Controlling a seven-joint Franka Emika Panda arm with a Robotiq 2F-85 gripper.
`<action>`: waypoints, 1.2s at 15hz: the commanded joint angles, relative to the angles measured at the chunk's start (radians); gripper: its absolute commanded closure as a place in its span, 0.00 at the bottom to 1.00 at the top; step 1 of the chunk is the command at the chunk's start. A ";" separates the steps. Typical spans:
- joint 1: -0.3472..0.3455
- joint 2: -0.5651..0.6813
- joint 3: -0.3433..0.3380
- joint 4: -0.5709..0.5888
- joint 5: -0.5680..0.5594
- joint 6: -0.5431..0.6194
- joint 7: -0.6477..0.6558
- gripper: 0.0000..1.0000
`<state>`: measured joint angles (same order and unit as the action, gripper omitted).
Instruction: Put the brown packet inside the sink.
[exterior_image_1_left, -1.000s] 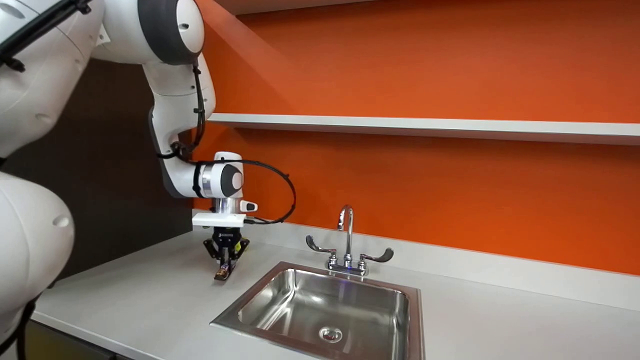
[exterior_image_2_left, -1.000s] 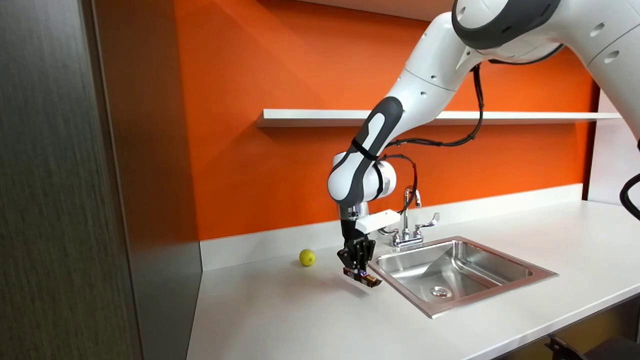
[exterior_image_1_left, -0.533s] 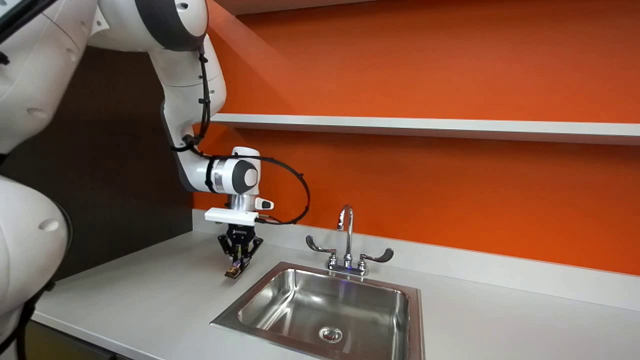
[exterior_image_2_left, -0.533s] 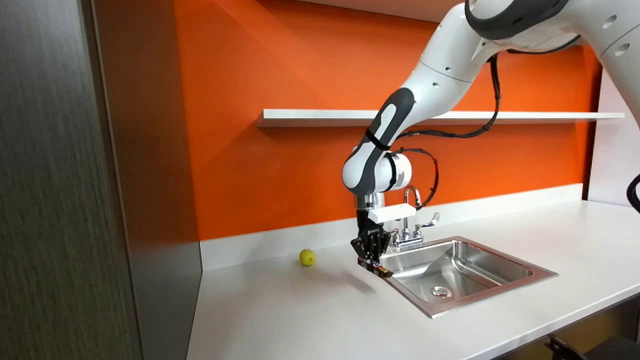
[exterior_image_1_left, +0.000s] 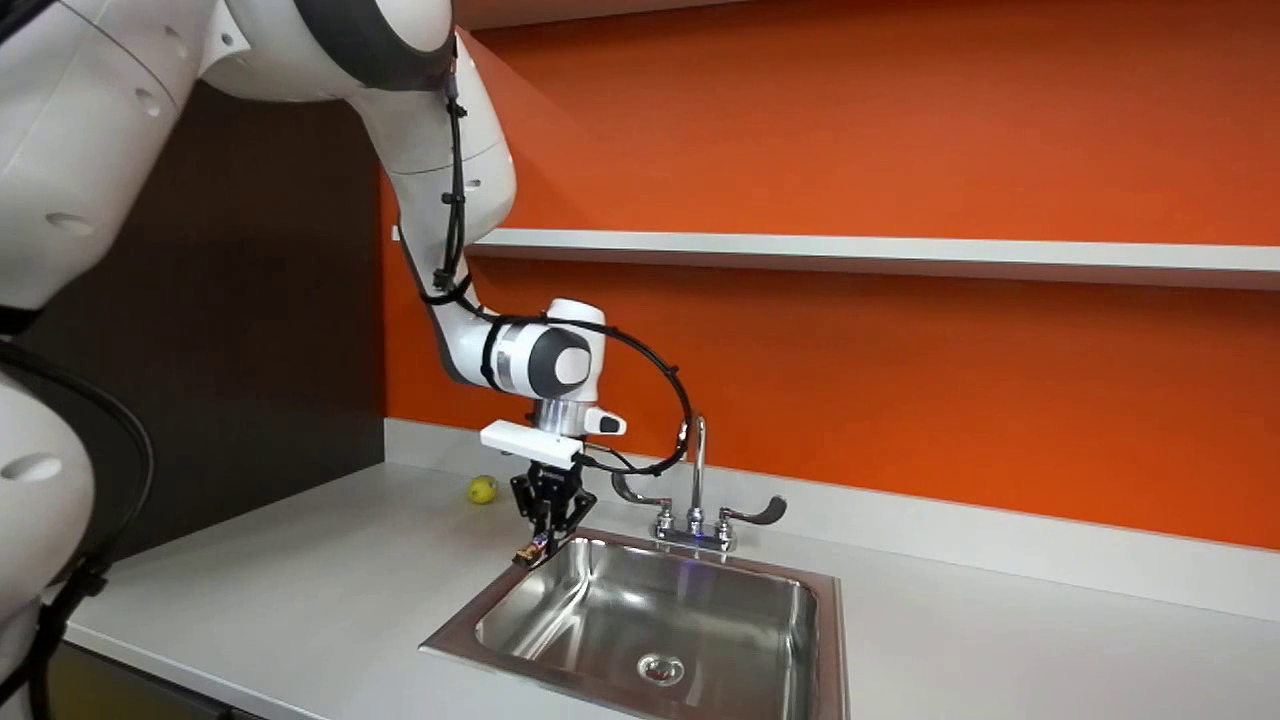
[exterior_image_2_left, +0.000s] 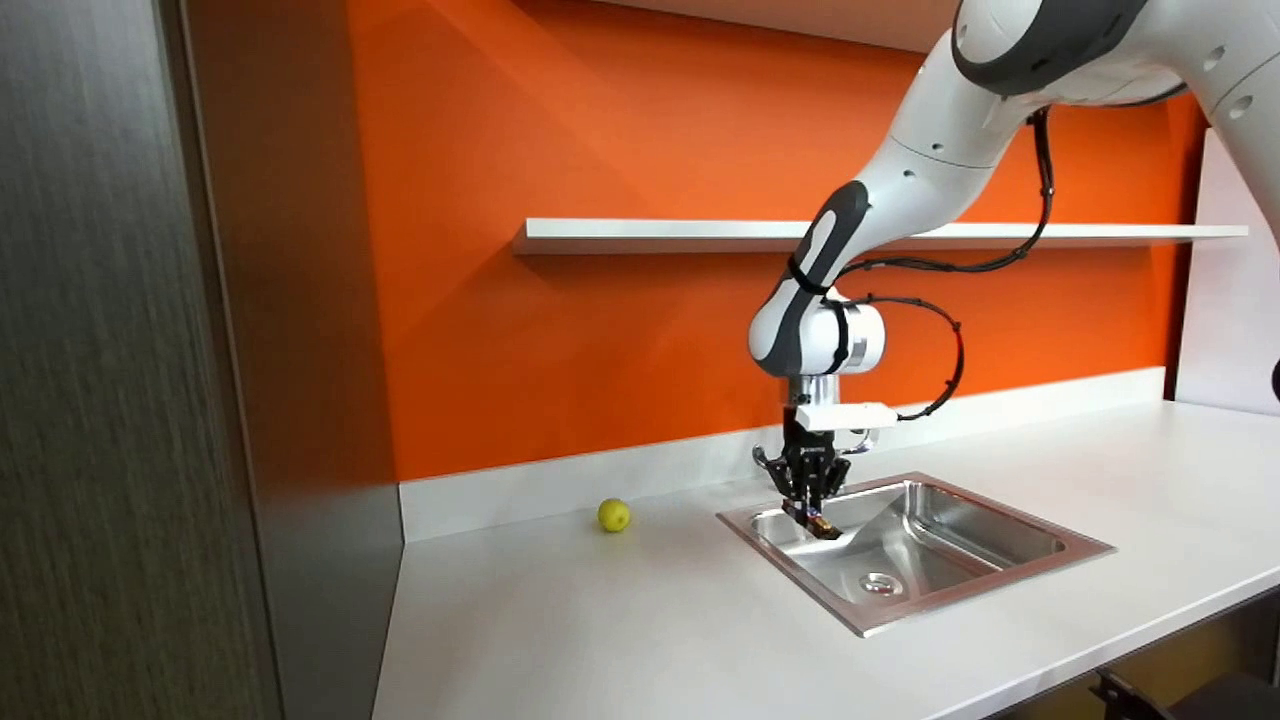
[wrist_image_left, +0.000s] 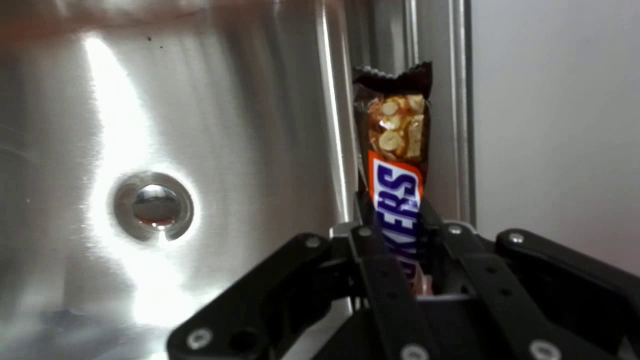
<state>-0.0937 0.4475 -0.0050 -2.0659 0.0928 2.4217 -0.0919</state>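
Jaws clamped on packet, held over sink along its edge nearest ball. Lettering legible in wrist view only; ball in exterior views only. Wrist view: sink spreads left of packet, worktop right.

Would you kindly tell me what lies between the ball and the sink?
Only bare counter lies between the ball and the sink; that stretch shows in an exterior view.

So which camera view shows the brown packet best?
The wrist view: the brown packet looks large, its lettering partly readable, though the gripper covers part of it. Both exterior views show it tiny and partly hidden.
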 joint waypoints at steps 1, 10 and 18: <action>-0.050 0.019 -0.009 0.023 0.046 -0.017 -0.026 0.95; -0.092 0.219 -0.026 0.174 0.055 -0.002 -0.007 0.95; -0.113 0.418 -0.029 0.351 0.050 -0.004 0.009 0.95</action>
<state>-0.1885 0.7922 -0.0392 -1.8041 0.1311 2.4296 -0.0914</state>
